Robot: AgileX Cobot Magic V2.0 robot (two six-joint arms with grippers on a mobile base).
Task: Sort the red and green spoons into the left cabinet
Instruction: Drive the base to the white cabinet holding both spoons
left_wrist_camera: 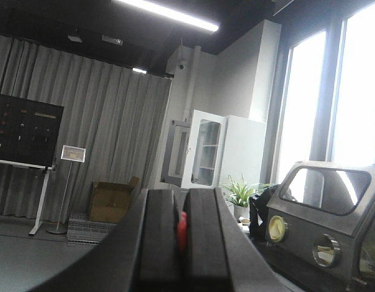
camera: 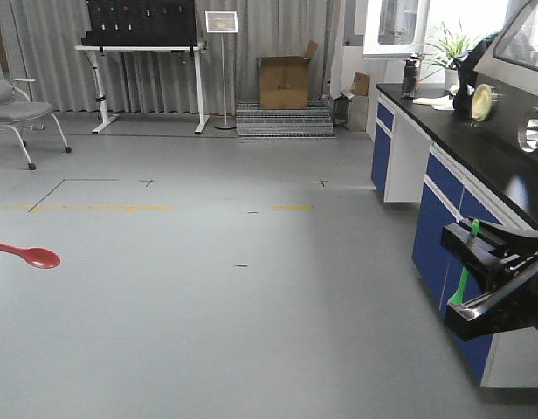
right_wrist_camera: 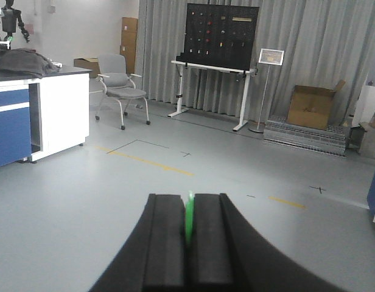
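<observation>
The left end effector (left_wrist_camera: 181, 204) holds the red spoon (camera: 29, 254) tight. The right end effector (right_wrist_camera: 189, 204) holds the green spoon (right_wrist_camera: 189, 220) tight.

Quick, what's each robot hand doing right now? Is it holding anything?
Left gripper: closed, holding the red spoon.
Right gripper: closed, holding the green spoon.

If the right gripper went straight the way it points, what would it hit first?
Nothing near: the right gripper, holding the green spoon, faces open floor; probably the far desk eventually.
</observation>
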